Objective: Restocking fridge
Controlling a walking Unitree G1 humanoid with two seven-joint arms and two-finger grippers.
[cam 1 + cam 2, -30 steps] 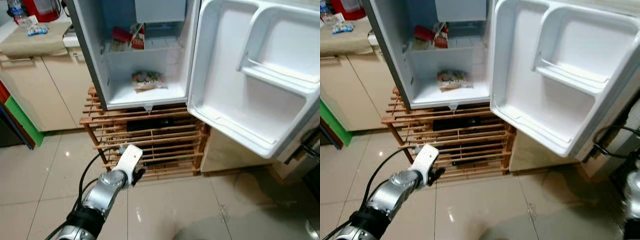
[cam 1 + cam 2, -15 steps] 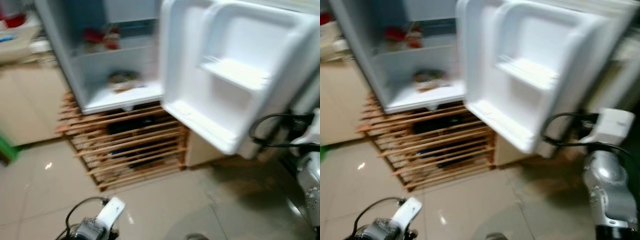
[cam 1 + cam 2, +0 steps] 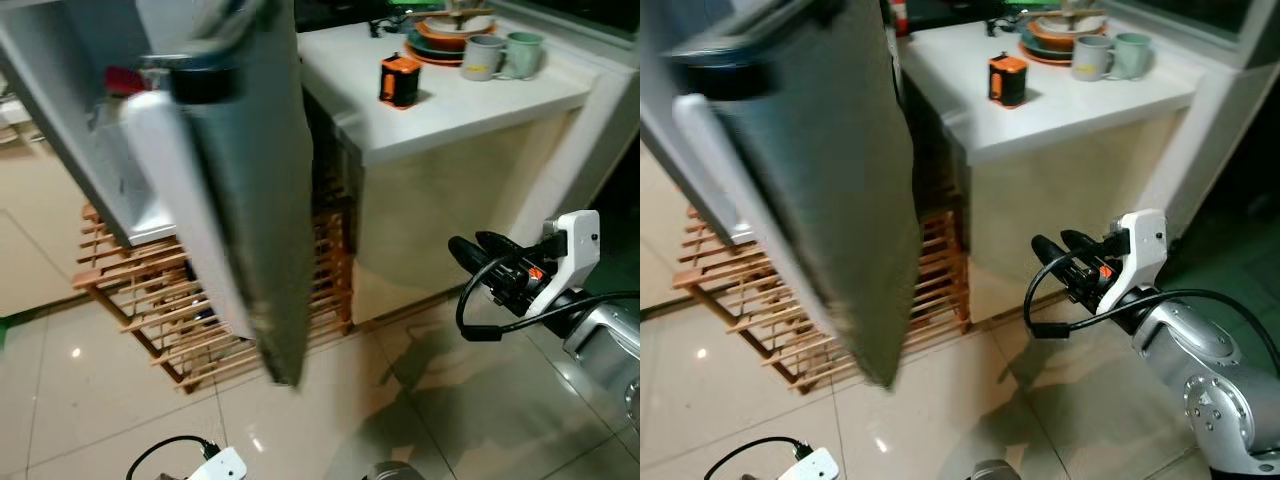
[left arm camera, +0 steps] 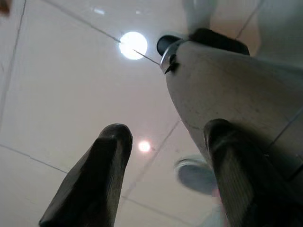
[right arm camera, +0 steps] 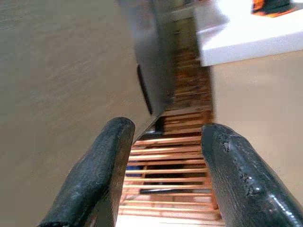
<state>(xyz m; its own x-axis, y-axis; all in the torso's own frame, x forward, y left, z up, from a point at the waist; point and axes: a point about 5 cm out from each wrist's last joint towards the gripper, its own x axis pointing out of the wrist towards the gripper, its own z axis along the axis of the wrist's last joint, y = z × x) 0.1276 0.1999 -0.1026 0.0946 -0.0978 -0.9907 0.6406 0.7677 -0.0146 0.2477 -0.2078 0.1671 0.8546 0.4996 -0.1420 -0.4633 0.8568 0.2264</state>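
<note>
Fridge door (image 3: 235, 190) stands edge-on at centre-left, blurred, with the fridge body (image 3: 70, 120) behind it to the left. Wooden rack (image 3: 150, 320) sits on the floor (image 3: 480, 400) under the fridge. Tabletop (image 3: 450, 100) lies to the right of the door, further back. On it: small boxy object (image 3: 400, 80) near the left end; two mugs (image 3: 500, 55) side by side at the far right, stacked dishes (image 3: 445, 35) just behind them. Right tool (image 3: 470, 255) is raised right of the door, below and in front of the tabletop edge, fingers apart, apart from the door. Left tool (image 4: 161, 179) is low over the floor, fingers apart.
</note>
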